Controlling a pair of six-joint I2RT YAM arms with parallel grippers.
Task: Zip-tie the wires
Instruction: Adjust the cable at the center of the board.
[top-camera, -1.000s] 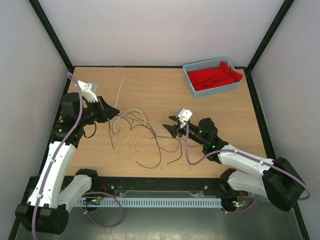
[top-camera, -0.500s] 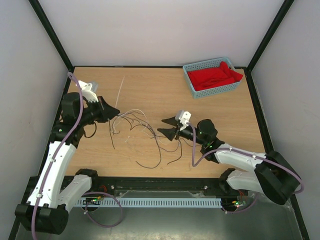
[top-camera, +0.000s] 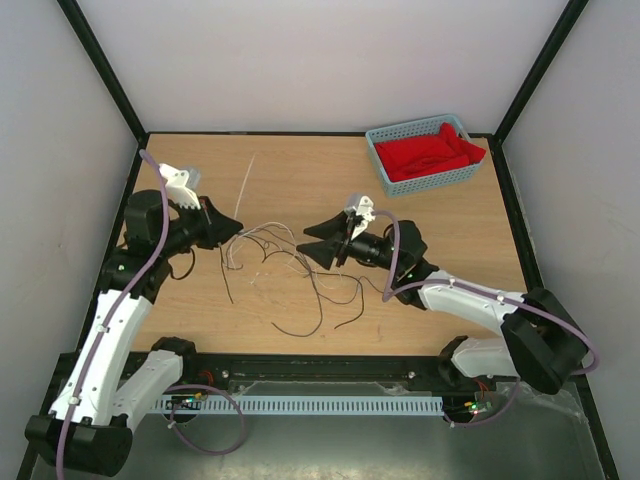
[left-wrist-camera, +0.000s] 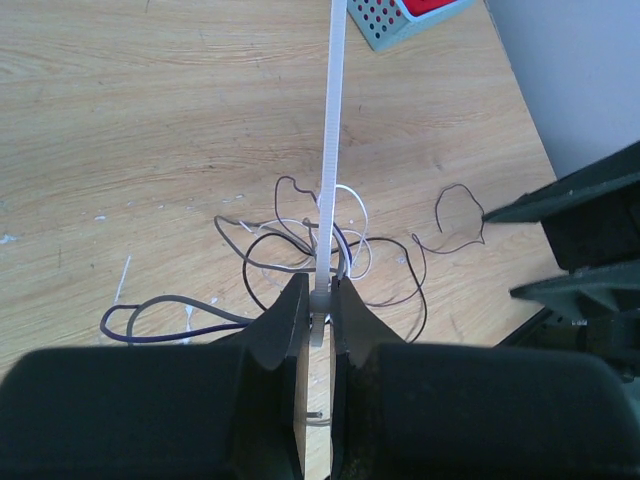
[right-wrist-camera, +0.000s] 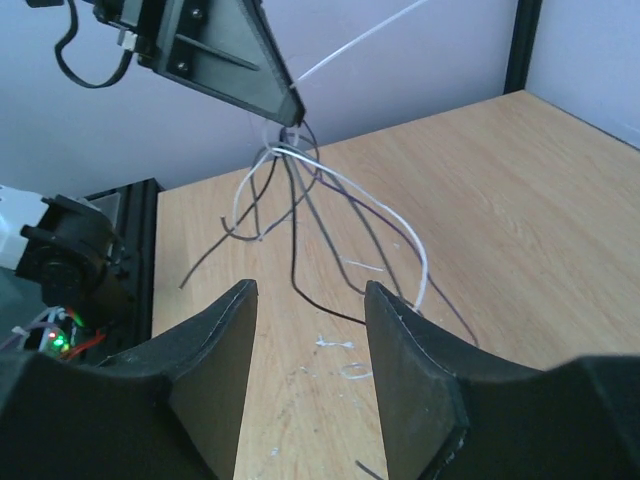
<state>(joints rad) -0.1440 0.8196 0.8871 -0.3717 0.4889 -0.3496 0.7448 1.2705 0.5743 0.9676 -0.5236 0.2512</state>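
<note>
The left claw pinches the zip tie by its base, with the wires gathered at its tip and trailing onto the tabletop, so the spread, empty right claw facing it can probably catch the strip's free end.

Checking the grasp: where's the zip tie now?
Top view, left side: the zip tie is clamped in the left gripper, with the wires bunched at its tip.
</note>
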